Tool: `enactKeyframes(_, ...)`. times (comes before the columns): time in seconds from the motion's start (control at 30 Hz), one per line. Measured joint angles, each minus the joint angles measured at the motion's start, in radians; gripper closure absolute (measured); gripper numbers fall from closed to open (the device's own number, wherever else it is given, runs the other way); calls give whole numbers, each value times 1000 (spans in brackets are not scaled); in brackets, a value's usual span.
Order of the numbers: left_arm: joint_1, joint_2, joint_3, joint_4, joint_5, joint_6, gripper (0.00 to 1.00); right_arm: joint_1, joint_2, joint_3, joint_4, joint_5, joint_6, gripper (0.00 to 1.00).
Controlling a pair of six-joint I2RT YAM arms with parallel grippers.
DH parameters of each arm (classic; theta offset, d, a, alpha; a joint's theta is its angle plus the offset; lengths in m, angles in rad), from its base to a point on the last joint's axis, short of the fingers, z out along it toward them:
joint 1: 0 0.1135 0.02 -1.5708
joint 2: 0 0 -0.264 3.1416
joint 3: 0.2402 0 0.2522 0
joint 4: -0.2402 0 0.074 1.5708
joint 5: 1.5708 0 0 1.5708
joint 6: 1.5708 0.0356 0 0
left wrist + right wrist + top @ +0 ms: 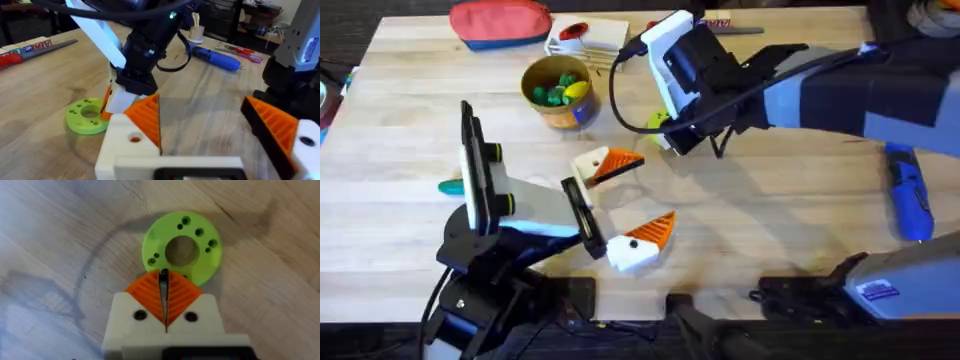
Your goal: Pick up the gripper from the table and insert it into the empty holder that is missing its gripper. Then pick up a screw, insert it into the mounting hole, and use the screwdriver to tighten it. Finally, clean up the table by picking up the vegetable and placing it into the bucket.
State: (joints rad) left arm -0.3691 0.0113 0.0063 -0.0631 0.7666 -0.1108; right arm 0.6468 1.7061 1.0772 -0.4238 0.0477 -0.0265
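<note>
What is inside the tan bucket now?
In the bucket, green toy pieces and a yellow one lie on top. Whatever is beneath them is covered.

This looks like a robotics lab or workshop. A pale wooden surface (pixel 770 230) carries two black robot arms, one with a white camera housing (pixel 670 55) and cables. Tools lie about: a thick blue screwdriver (pixel 908 195), a thin red-handled one (pixel 239 49), and a lime-green disc with holes (pixel 182 247) that looks like a printed part. In the left wrist view, dark shelving with cluttered gear (pixel 260 20) stands behind the surface.
</note>
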Motion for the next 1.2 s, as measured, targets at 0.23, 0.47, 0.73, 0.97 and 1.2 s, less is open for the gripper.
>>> enactKeyframes(0.23,0,0,0,0,0,0,14,0,-58,26,-104,1,-12,997)
enactKeyframes(0.47,0,0,0,0,0,0,14,0,-233,118,-227,1,-32,997)
enactKeyframes(0.73,0,0,0,0,0,0,16,25,-368,270,-425,-16,10,997)
enactKeyframes(0.97,0,0,0,0,0,0,15,131,-290,523,-673,-29,93,997)
enactKeyframes(1.2,0,0,0,0,0,0,15,254,-98,735,-777,-43,117,997)
